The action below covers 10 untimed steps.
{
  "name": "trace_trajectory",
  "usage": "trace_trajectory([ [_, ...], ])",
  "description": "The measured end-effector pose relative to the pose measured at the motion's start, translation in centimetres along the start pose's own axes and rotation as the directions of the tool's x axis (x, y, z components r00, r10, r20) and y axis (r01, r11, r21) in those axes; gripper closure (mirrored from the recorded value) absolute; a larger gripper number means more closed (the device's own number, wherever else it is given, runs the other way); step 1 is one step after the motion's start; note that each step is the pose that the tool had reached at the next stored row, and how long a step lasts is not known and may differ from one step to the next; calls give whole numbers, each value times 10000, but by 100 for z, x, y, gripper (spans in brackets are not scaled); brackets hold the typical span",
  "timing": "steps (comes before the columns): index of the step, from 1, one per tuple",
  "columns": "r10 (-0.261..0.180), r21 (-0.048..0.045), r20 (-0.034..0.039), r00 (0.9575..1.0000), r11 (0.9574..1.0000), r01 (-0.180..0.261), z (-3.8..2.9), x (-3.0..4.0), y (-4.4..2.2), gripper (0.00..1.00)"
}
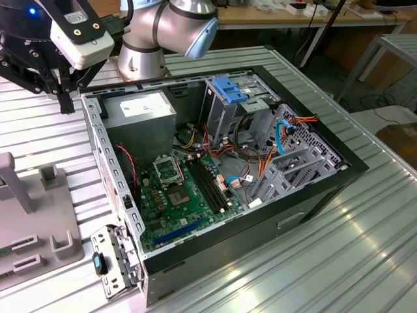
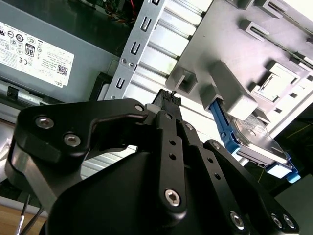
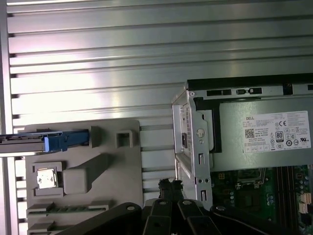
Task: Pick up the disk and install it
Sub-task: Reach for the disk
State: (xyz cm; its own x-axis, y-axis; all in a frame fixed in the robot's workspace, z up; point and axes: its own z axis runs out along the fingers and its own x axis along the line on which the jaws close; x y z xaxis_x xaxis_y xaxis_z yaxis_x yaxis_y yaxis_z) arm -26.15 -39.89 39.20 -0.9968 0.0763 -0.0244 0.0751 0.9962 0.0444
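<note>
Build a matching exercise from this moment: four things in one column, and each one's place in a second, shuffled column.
Things
1. disk
2. power-supply box
3. drive cage
4. pincer

Places
A. inside the case, topped with blue plastic
B. above the slatted table, between the grey holder and the case
C. standing on edge in the grey holder, outside the case
D. inside the case, in the corner by the arm's base, white label up

Pairs: 1-C, 2-D, 3-A, 4-B
</note>
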Motion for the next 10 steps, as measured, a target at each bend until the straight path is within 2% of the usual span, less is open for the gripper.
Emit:
trace_trajectory([
  [10,0,0,0,10000,10000,0,-3,101,-8,89],
])
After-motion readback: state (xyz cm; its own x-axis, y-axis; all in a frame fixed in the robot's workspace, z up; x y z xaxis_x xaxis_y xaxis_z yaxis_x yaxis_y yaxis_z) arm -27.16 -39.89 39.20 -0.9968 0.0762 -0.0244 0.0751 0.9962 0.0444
